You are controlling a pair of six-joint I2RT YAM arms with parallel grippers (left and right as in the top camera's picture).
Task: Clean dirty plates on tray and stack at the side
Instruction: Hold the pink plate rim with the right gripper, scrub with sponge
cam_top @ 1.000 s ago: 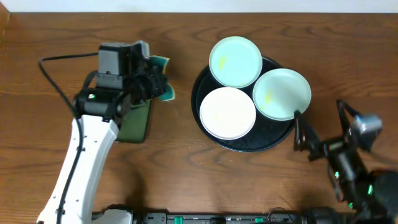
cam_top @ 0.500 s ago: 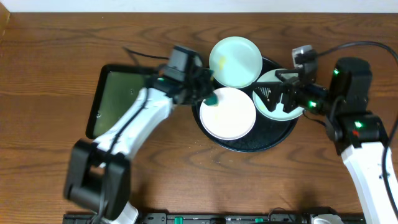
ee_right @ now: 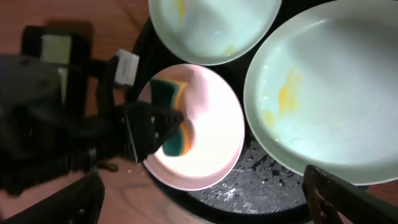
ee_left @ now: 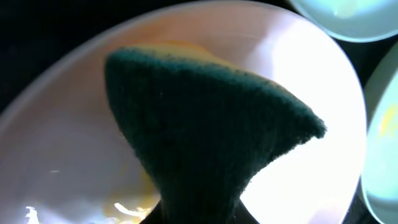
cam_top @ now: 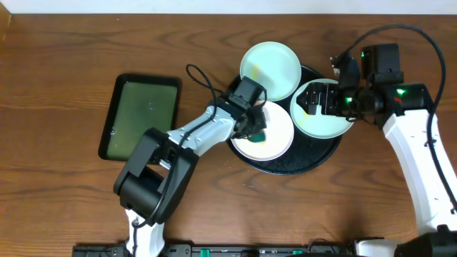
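Observation:
The round black tray (cam_top: 287,166) holds three plates. The white plate (cam_top: 275,146) is at its front left, the pale cyan plate (cam_top: 270,70) at the back, and the mint-green plate (cam_top: 325,125) on the right with a yellow smear. My left gripper (cam_top: 253,127) is shut on a green and yellow sponge (cam_top: 258,134) and presses it on the white plate (ee_left: 317,168). The sponge (ee_left: 205,124) covers the middle of the left wrist view. My right gripper (cam_top: 315,100) is open and empty, above the mint-green plate (ee_right: 336,93). The right wrist view also shows the sponge (ee_right: 171,121) on the white plate (ee_right: 214,143).
A smaller rectangular black tray with green inside (cam_top: 143,114) lies on the wooden table to the left of the round tray. Wet specks show on the round tray's bare floor (ee_right: 267,186). Yellow residue lies on the white plate beside the sponge (ee_left: 134,208).
My left gripper carried the sponge from the rectangular tray to the white plate's left rim, then onto its middle. My right arm swung from the front right to above the mint-green plate.

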